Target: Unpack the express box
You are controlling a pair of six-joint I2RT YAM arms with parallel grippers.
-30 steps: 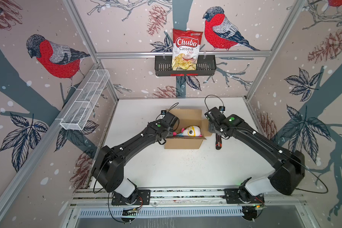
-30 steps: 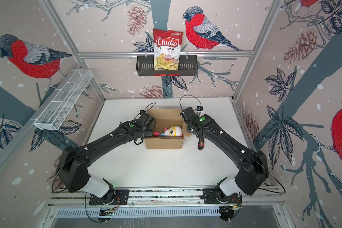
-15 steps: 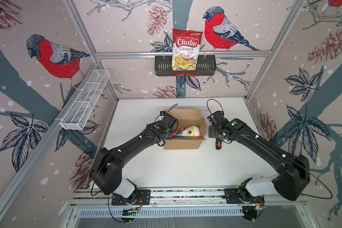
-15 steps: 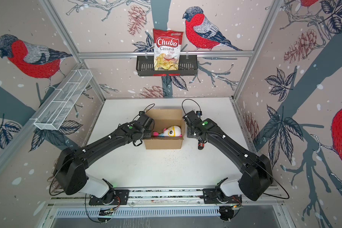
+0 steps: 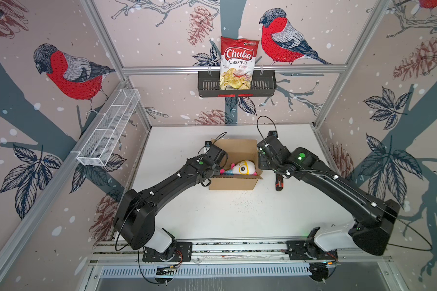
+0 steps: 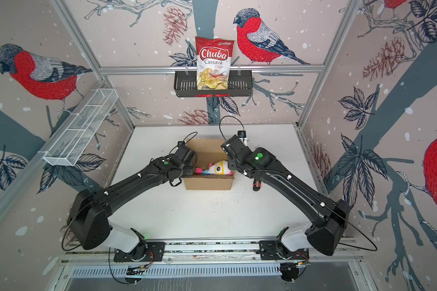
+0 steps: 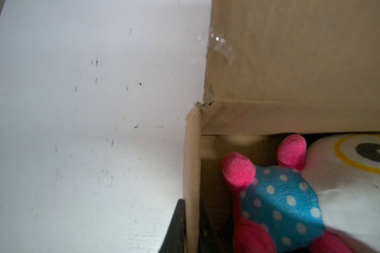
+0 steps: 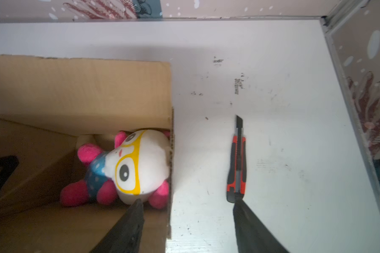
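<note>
Top views: express box point(image 5: 231, 182) on white table point(image 5: 237, 214), bird-print walls point(image 5: 162, 32).

Evenly bright — express box point(image 8: 53, 87) inside dim, wrist views soft.

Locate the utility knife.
In both top views the utility knife lies on the table, just right of the box, partly under the right arm.

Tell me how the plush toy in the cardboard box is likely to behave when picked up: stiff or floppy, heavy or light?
The plush toy looks soft, so it will probably squash and flop, not stay stiff. As stuffed cloth, it is likely light for its size. Its head seems pressed against the box wall, so it may drag there.
</note>
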